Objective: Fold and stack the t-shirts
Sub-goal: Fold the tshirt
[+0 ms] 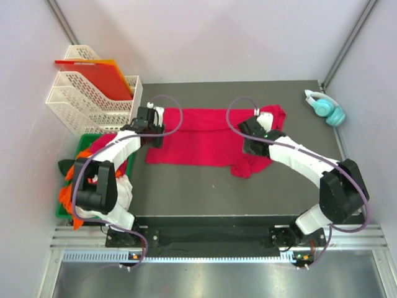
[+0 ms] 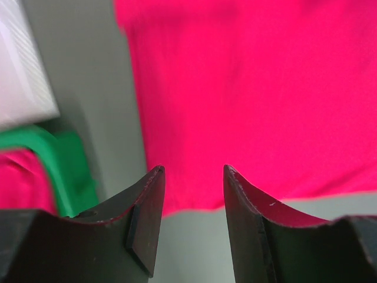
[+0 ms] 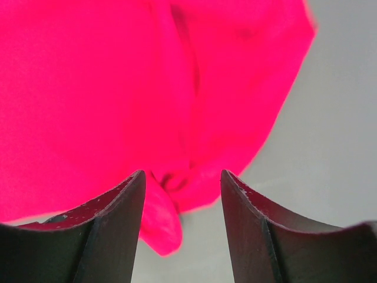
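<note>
Your crimson t-shirt [image 1: 198, 139] lies spread across the middle of the dark table [image 1: 186, 192], with its right end bunched. Your left gripper [image 2: 193, 168] hovers at the shirt's left edge, fingers partly apart and holding nothing. Your right gripper [image 3: 182, 172] hangs over the bunched end, fingers likewise parted and empty (a crumpled fold lies just beyond them). Other t-shirts [image 1: 71, 186], orange and white, sit in the green bin [image 1: 85, 139] at far left.

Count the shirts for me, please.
4 visible: a red shirt spread on the table; an orange shirt, a white shirt and a pinkish-red shirt heaped in the green bin beside it. More may be hidden.
</note>
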Action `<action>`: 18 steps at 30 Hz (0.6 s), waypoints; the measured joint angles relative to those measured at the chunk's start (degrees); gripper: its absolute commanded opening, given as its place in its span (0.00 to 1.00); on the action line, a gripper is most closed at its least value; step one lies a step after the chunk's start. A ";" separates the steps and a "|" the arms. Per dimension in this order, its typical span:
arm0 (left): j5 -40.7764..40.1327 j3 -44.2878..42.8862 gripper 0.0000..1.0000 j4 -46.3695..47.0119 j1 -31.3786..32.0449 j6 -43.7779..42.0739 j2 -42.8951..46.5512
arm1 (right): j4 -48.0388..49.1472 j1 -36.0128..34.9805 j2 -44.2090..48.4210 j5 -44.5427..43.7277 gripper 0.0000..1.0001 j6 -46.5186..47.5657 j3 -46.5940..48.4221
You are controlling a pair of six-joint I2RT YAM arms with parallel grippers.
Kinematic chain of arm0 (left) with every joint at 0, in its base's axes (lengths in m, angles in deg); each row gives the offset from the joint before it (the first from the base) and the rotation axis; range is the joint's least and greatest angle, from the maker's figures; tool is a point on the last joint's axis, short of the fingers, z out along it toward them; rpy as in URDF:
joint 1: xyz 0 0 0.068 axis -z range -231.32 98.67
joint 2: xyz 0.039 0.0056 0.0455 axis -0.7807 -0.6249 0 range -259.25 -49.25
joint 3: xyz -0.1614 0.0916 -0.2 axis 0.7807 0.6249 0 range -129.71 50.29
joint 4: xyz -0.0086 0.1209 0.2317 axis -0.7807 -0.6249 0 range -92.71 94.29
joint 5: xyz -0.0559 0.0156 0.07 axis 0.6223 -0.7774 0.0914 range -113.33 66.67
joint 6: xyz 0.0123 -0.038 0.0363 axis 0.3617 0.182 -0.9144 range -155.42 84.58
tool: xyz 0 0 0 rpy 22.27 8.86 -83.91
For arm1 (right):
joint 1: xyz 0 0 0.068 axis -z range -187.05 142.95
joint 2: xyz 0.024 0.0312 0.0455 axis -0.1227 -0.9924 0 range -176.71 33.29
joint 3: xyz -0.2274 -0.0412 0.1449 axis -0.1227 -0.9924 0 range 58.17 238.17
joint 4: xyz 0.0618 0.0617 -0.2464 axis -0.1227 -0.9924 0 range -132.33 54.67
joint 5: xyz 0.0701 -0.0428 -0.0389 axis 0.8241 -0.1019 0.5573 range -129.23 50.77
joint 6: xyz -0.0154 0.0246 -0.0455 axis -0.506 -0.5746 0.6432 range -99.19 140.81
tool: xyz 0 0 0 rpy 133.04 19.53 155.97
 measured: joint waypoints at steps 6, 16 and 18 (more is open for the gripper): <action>0.11 0.68 0.45 -1.57 0.15 -0.63 -1.90 | -0.48 -4.17 0.22 0.11 0.53 -6.38 -7.19; 0.35 -3.15 0.45 -2.01 0.35 -0.11 -9.86 | 0.09 -6.49 0.96 0.57 0.52 -12.90 -13.81; 0.31 -3.65 0.45 -2.01 0.35 -0.13 -10.75 | 0.28 -6.49 0.96 0.72 0.52 -13.70 -15.15</action>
